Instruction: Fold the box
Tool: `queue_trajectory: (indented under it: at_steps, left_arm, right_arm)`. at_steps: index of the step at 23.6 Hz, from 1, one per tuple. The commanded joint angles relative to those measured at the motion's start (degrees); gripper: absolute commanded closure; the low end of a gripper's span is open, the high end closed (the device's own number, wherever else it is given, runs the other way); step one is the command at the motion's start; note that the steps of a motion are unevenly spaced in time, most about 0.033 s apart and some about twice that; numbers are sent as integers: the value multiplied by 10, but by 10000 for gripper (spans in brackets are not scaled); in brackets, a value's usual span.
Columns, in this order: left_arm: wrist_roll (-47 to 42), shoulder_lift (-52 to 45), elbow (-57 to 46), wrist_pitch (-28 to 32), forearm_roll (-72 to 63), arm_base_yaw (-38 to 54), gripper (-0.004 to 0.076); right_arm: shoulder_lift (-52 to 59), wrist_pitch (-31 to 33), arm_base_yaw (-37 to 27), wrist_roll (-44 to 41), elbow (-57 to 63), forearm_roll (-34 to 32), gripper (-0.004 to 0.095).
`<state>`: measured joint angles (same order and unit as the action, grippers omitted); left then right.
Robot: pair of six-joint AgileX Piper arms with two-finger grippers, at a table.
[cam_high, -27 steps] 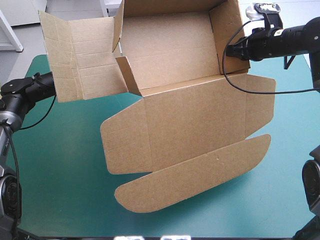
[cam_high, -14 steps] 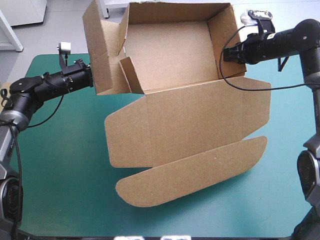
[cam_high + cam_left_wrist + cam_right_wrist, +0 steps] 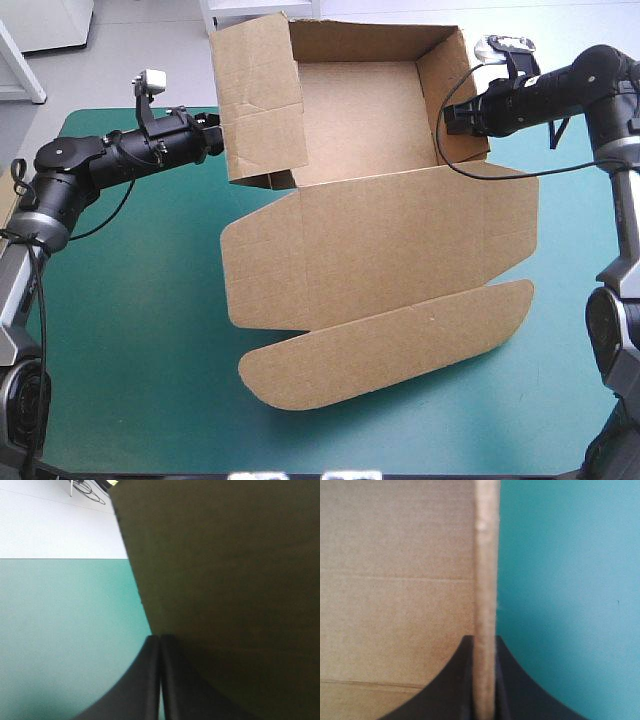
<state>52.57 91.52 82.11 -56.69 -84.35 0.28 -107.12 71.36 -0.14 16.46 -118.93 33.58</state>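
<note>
Right gripper (image 3: 452, 115) clamps the right wall of the box (image 3: 390, 250), the board edge-on between its fingers. Left gripper (image 3: 216, 138), fingers pressed together, touches the raised left wall's outer face. On the table (image 3: 130, 330), the box lies between both grippers.

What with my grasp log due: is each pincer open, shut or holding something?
Left pincer: shut, holding nothing, against the box's left wall.
Right pincer: shut on the box, at its right wall.
</note>
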Motion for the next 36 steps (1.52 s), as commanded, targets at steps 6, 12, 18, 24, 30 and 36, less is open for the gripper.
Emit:
queue_trajectory:
  at_steps: [6, 12, 18, 24, 30, 36]
  left_arm:
    - [-45, -29, 41, -4, 12, -3, 733]
    - [-65, -29, 41, 0, 38, -11, 733]
    - [-121, -30, 41, 13, 106, -22, 733]
    - [-150, -34, 41, 12, 143, -22, 722]
    - [-148, -35, 45, 7, 131, -22, 484]
    - [-148, -35, 45, 1, 102, -22, 408]
  right_arm:
    - [-1, -15, -4, -4, -16, 29, 908]
    - [-10, -16, 23, -4, -16, 25, 907]
    - [-12, -25, 58, -24, -16, -35, 907]
    - [-12, -24, 59, -32, -16, -52, 907]
    - [-22, -24, 66, -36, -16, -60, 907]
    - [-34, -26, 81, -41, -16, -78, 907]
